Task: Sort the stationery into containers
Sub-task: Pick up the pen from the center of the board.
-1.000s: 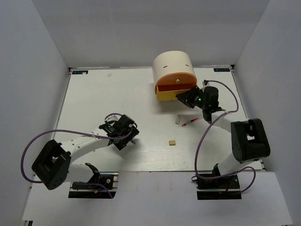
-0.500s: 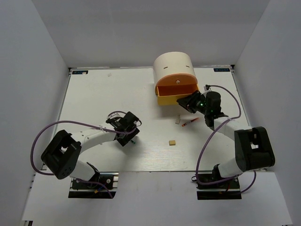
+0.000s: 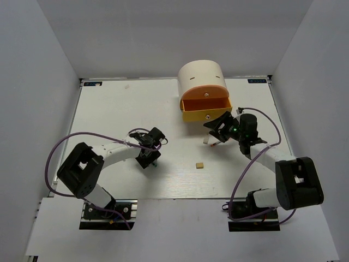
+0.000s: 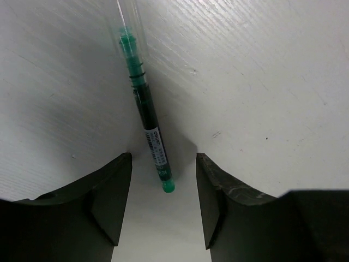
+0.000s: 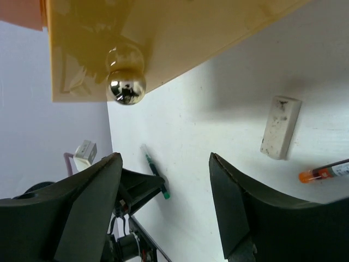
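A thin green-ended pen (image 4: 146, 114) lies flat on the white table. Its green tip sits between the fingers of my open left gripper (image 4: 163, 207), which does not touch it; in the top view the left gripper (image 3: 150, 160) is over it. The cream drum organiser (image 3: 200, 76) stands at the back with its yellow drawer (image 3: 206, 112) pulled out. My right gripper (image 5: 163, 185) is open and empty just in front of the drawer's knob (image 5: 126, 87). A whitish eraser (image 5: 281, 126) and an orange-ended pen (image 5: 327, 172) lie beside it. A tan eraser (image 3: 200, 164) lies nearer.
The white eraser (image 3: 206, 139) and the orange-ended pen (image 3: 217, 144) lie just under my right gripper (image 3: 217, 126) in the top view. White walls close in the table on the left, right and back. Purple cables loop beside both arms.
The yellow drawer came out with my right gripper on its knob; the gripper has since let go and backed off. My left gripper came down over the green pen.
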You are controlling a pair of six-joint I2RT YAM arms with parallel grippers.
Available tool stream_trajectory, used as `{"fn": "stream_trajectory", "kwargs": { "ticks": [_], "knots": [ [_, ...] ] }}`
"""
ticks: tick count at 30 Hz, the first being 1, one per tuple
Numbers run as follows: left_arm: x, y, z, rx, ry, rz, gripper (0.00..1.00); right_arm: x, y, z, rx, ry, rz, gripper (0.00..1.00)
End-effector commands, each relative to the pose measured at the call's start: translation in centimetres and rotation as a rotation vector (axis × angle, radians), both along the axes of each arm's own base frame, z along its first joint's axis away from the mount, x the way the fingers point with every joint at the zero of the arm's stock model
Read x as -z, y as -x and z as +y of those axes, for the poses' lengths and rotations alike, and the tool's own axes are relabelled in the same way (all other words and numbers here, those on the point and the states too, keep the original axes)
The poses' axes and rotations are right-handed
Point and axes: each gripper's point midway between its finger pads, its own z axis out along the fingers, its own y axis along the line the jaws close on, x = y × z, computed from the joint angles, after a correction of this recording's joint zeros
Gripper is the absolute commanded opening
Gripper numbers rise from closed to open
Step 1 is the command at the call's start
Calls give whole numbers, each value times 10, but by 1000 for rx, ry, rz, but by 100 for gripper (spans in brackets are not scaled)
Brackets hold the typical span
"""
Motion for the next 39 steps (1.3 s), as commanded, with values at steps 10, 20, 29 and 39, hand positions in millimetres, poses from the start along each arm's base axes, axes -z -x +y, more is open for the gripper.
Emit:
{"fn": "stream_trajectory", "kwargs": {
  "ticks": [10, 20, 29, 39],
  "knots": [
    [10, 3, -4, 41, -24, 67, 33, -49, 16, 3, -120, 26, -242, 71],
    [-65, -32, -37, 234, 70, -186, 5, -47, 5, -33, -221, 422, -414, 90],
    [-214, -60, -114, 837, 311, -869, 5, -48, 16, -43, -367, 508, -567, 2],
    [-263, -72, -159, 1406, 91, -1082, 9, -46, 58, -31, -722, 548, -801, 0]
  ]
}}
